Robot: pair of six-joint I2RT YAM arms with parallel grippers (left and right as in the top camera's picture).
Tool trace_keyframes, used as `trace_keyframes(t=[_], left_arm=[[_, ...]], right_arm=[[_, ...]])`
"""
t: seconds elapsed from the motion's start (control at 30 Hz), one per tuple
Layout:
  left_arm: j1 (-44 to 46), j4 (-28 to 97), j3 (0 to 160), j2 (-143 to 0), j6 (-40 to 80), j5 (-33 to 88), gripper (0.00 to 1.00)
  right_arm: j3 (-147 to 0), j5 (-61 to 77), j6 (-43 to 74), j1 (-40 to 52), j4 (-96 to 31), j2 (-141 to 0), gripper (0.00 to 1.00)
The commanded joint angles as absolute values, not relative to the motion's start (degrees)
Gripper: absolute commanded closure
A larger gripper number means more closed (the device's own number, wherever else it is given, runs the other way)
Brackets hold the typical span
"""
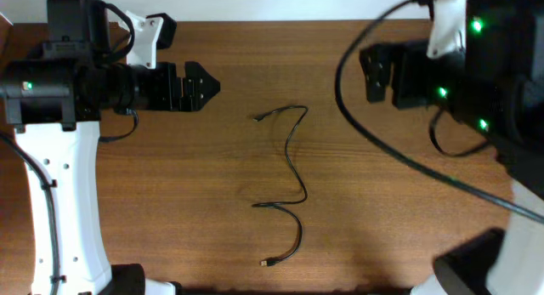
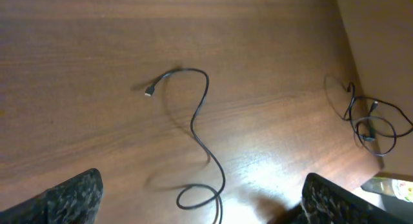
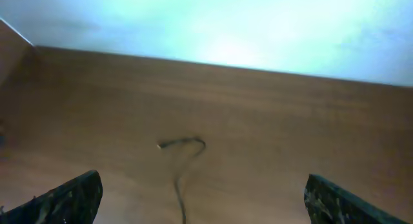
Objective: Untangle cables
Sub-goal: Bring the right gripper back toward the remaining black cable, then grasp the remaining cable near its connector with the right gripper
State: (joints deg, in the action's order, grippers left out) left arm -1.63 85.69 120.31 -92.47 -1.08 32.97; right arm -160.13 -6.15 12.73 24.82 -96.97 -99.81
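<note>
Left gripper (image 1: 206, 84) hovers over the brown wooden table (image 1: 170, 210) with its jaws spread wide, holding nothing. At mid-table lies the thin black cord with small metal plugs (image 1: 289, 150), snaking loosely with a small loop in its lower half, possibly two cords crossing there. It looks light, limp and slippery, so pinch it close to a plug end. Right gripper (image 1: 368, 74) likewise gapes, empty.

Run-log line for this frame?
phase: pre-grasp | cable: loose on table, untouched | left hand: open, empty | right hand: open, empty
</note>
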Motion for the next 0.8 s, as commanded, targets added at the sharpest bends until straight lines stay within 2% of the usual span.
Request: trace_keyframes(t=[0.0,0.17,0.4,0.5,0.77], left_arm=[[-1.7,84.0,120.4,-92.1,-1.3,33.6,0.01],[-1.7,82.5,120.4,-92.1,-1.3,32.4,0.00],[-1.7,84.9,118.5,-92.1,-1.3,27.9,0.01],[-1.7,85.4,116.2,-92.1,-1.3,20.4,0.00],[1.1,84.5,108.7,-92.1,0.6,23.5,0.00]], right_arm=[[-146.8,-13.8,11.9,25.2,-97.3,-91.7,0.01],[-130.9,-9.7,12.5,25.1,-97.3,-84.2,0.01],[-121.3,4.2,12.5,25.1,-95.2,-88.3,0.01],[-112.5,4.7,12.5,25.1,-94.8,-91.4,0.01],[-96.9,9.5,12.5,25.1,-76.0,-96.1,0.01]])
